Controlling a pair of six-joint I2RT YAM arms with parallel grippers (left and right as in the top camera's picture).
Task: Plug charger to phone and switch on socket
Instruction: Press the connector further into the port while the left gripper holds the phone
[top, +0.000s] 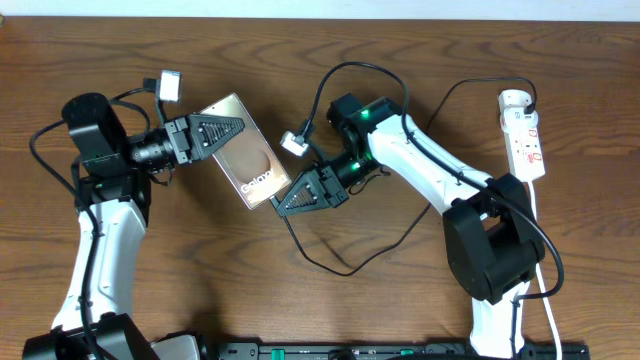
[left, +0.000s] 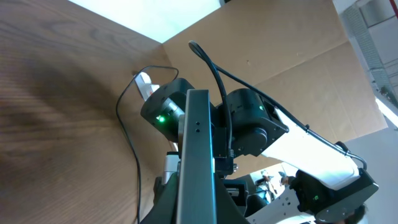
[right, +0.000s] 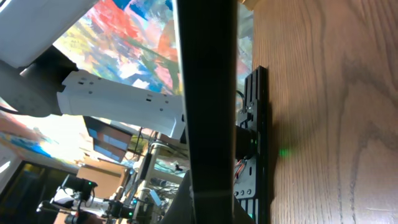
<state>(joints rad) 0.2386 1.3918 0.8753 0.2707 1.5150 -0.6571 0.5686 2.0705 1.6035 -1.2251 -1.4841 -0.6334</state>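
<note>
The bronze-gold phone (top: 252, 152) is held off the table, its back with the "Galaxy" lettering facing up. My left gripper (top: 214, 136) is shut on its upper-left end; in the left wrist view the phone (left: 198, 143) shows edge-on between the jaws. My right gripper (top: 290, 198) is at the phone's lower-right end, shut on the connector end of the charger. The thin black charger cable (top: 350, 271) loops over the table and up to it. In the right wrist view a dark bar (right: 208, 124) fills the jaws. Whether the tip is seated is hidden. The white socket (top: 524, 138) lies at the far right.
A black plug (top: 527, 99) sits in the socket's rounded top end, and the thick white cord (top: 548, 290) runs down the right side. White wrist-camera connectors (top: 294, 143) hang by both arms. A black rail (top: 400, 351) lines the front edge.
</note>
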